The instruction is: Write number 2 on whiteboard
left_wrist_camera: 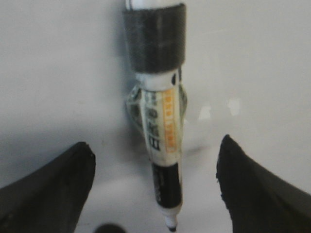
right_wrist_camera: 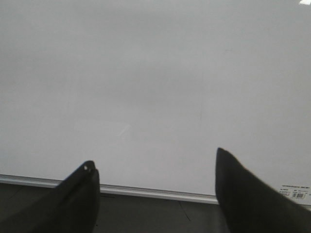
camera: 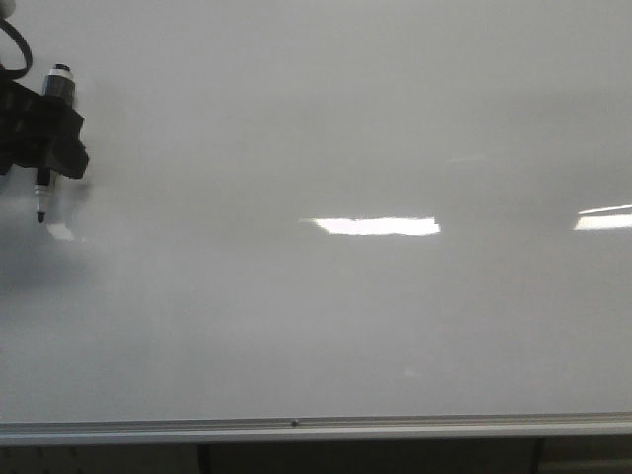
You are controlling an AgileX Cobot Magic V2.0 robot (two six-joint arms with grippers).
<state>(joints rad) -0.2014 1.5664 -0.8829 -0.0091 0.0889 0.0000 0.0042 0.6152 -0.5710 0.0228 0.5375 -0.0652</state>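
Silver framing (camera: 296,427) edges the bare whiteboard (camera: 346,118), no number 2 yet; the left pincer's (left_wrist_camera: 155,194) fingers stand wide around its fixed marker (left_wrist_camera: 163,126), right pincer (right_wrist_camera: 155,189) gaping empty, so press the tip squarely, lightly.

Light is dim and even, grey overall. The glossy whiteboard (camera: 326,326) throws back two bright rectangular glare patches in the front view, with a soft shadow at its left. The left wrist view is blurred: the marker (left_wrist_camera: 160,121) and dark fingers (left_wrist_camera: 43,194) lack sharp edges.
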